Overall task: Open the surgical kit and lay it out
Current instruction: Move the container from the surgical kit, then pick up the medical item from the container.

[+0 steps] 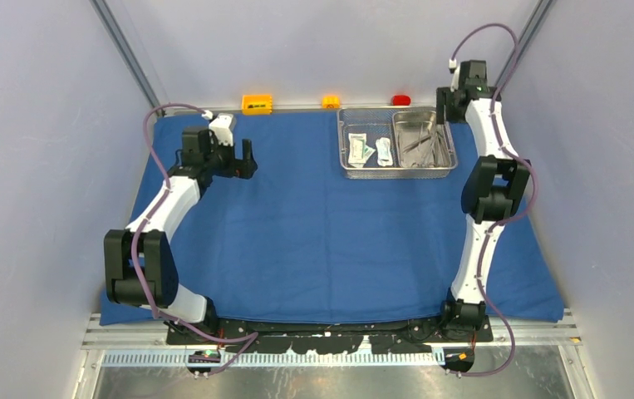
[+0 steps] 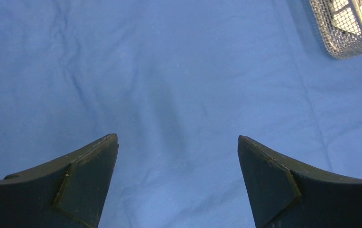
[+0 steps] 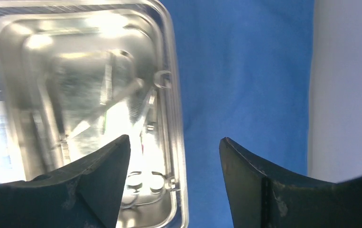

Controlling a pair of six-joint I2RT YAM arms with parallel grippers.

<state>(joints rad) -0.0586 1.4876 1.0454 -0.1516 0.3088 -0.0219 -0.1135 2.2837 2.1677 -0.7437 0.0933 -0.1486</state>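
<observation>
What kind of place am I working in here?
Likely a lab test cell staged as a surgical prep station: plain grey walls, blue cloth wrap spread out, steel mesh tray holding instruments and packets.

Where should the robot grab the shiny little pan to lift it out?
Probably by its thin right-hand rim, coming straight down with the right gripper, one finger inside and one outside. The pan lies flat, open side up, with tools loose in its middle, and that rim lies just below the gripper.
</observation>
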